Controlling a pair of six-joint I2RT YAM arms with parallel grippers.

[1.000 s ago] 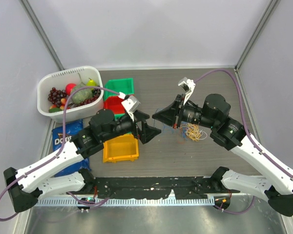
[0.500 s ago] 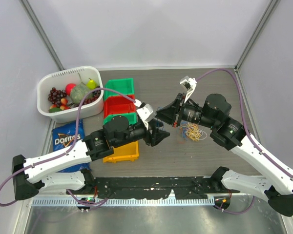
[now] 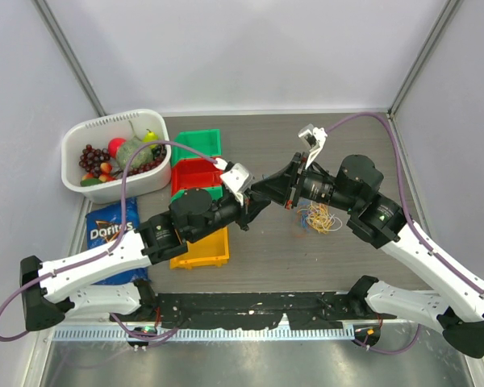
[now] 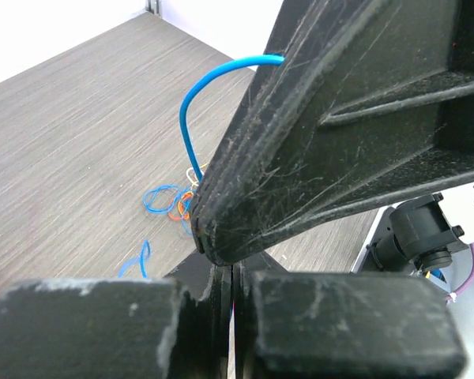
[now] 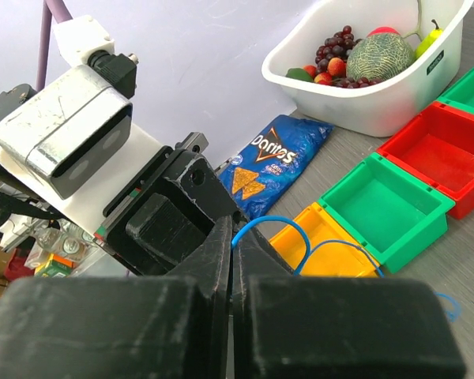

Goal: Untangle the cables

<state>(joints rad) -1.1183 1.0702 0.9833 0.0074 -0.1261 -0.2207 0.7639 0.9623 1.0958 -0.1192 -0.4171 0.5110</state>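
**Item 1, cable tangle** (image 3: 321,218): a loose heap of coloured strands on the surface (image 3: 347,145), right of centre in the top view, under the right arm's wrist.

**Item 2, blue cable** (image 4: 184,118): 1 strand hanging free of the heap from the right tool (image 5: 231,227), which pinches it at the tips.

**Item 3, left tool** (image 4: 231,272): jaws pressed together, tip to tip with the right tool. I cannot tell whether it has the strand.

**Handling, my judgement:** I would confirm both grips first. Then I would part the 2 tools slowly and sideways.
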